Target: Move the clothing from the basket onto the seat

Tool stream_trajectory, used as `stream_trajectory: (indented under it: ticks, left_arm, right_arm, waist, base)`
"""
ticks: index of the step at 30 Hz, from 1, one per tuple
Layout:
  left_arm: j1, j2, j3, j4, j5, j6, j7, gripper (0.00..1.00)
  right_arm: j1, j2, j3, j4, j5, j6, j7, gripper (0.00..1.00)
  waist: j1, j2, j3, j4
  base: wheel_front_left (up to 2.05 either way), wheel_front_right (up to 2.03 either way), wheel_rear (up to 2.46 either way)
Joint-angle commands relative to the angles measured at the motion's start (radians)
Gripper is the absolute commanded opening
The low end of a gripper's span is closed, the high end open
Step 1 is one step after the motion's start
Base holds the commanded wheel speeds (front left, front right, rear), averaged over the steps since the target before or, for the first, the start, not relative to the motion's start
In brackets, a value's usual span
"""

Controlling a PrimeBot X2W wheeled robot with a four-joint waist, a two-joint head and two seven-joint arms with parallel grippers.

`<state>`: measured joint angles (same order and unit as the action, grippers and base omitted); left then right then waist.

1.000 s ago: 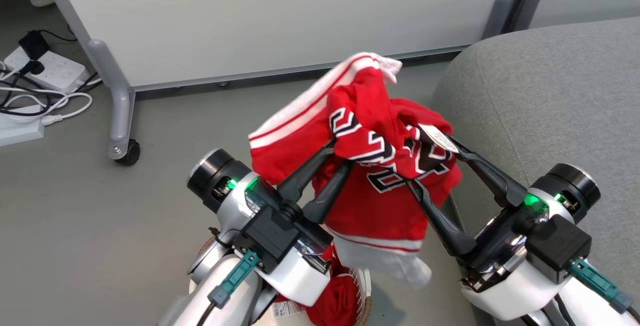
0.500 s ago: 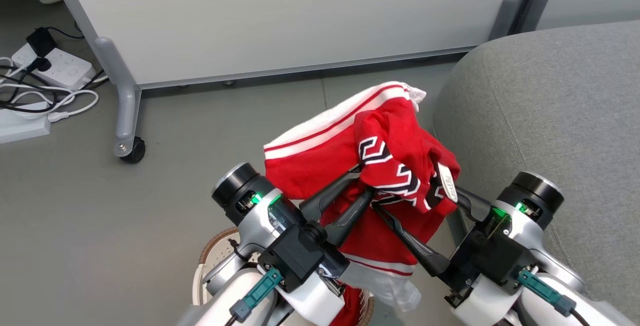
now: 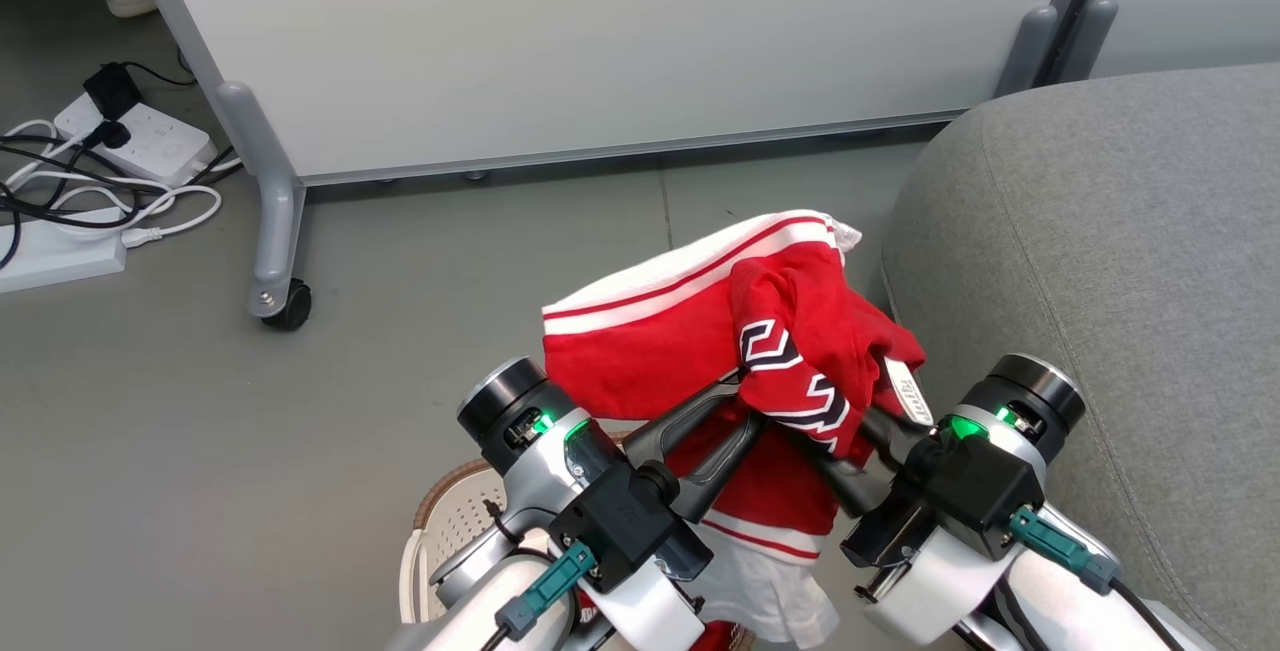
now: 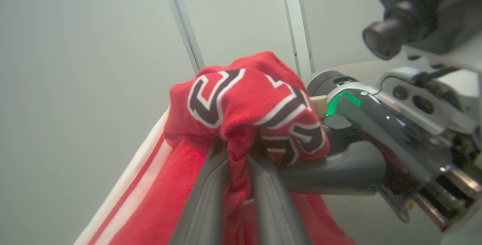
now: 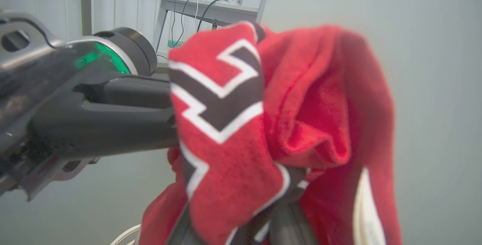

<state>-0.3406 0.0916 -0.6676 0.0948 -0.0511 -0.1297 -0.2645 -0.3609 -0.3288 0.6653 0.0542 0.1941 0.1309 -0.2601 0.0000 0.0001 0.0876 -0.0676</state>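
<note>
A red jersey (image 3: 650, 361) with white striped trim and dark block letters hangs bunched in the air between my two grippers, above the basket (image 3: 452, 523) at the bottom edge. My left gripper (image 3: 745, 399) is shut on a fold of it, and the cloth is pinched between its fingers (image 4: 211, 200) in the left wrist view. From the other side my right gripper (image 3: 850, 441) is closing on the same bunch (image 5: 301, 105), its tips buried in cloth. A sliver of red (image 3: 712, 637) shows below the hanging white hem. The grey seat (image 3: 1100, 261) lies just right of the jersey.
A pale grey partition panel (image 3: 600, 31) stands across the back, its leg and caster wheel (image 3: 290, 306) on the floor to the left. Power strips and tangled cables (image 3: 100, 161) lie at the far left. The floor between panel and basket is bare grey.
The right gripper's fingers, spread wide a second ago, are closing on the jersey. Both grippers have drawn close together, bunching the cloth. The head camera has shifted.
</note>
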Motion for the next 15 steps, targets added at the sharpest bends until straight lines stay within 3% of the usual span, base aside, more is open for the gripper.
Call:
stream_trajectory:
  ticks: [1, 8, 9, 10, 11, 13, 14, 15]
  left_arm:
    - [-0.006, 0.010, -0.001, 0.011, -0.005, -0.001, 0.000, 0.00]
    - [-0.003, 0.016, -0.002, 0.034, -0.007, -0.001, 0.001, 0.00]
    - [-0.003, 0.016, 0.000, 0.037, -0.006, -0.001, 0.001, 0.11]
    - [-0.002, 0.017, 0.002, 0.039, -0.003, -0.001, 0.002, 0.33]
    - [-0.002, 0.017, 0.002, 0.039, -0.003, -0.001, 0.002, 0.33]
    - [-0.001, 0.015, 0.006, 0.039, 0.004, -0.001, 0.003, 0.84]
    - [0.001, 0.012, 0.009, 0.037, 0.006, -0.001, 0.002, 1.00]
    - [0.002, 0.010, 0.013, 0.034, 0.008, -0.001, 0.001, 1.00]
  right_arm:
    - [0.000, 0.000, -0.007, 0.006, 0.011, 0.000, -0.004, 0.00]
    - [0.010, 0.018, -0.028, -0.004, 0.022, 0.000, -0.006, 0.00]
    - [0.011, 0.022, -0.037, -0.007, 0.027, 0.000, -0.006, 0.00]
    - [0.012, 0.027, -0.048, -0.011, 0.032, -0.001, -0.006, 0.00]
    - [0.012, 0.027, -0.048, -0.011, 0.032, -0.001, -0.006, 0.00]
    - [0.020, 0.033, -0.064, -0.018, 0.039, -0.001, -0.007, 0.00]
    - [0.027, 0.039, -0.072, -0.019, 0.039, 0.000, -0.007, 0.00]
    - [0.034, 0.042, -0.082, -0.019, 0.040, 0.000, -0.007, 0.00]
  waist:
    - [0.0000, -0.0001, -0.002, 0.004]
    - [0.0000, -0.0001, -0.002, 0.009]
    - [0.0000, -0.0001, -0.003, 0.009]
    - [0.0000, -0.0001, -0.003, 0.008]
    - [0.0000, -0.0001, -0.003, 0.008]
    - [0.0000, -0.0001, -0.003, 0.008]
    - [0.0000, -0.0001, -0.003, 0.007]
    - [0.0000, -0.0001, -0.003, 0.006]
  base:
    - [0.00, 0.00, 0.00]
    - [0.00, 0.00, 0.00]
    - [0.00, 0.00, 0.00]
    - [0.00, 0.00, 0.00]
    - [0.00, 0.00, 0.00]
    - [0.00, 0.00, 0.00]
    - [0.00, 0.00, 0.00]
    - [0.00, 0.00, 0.00]
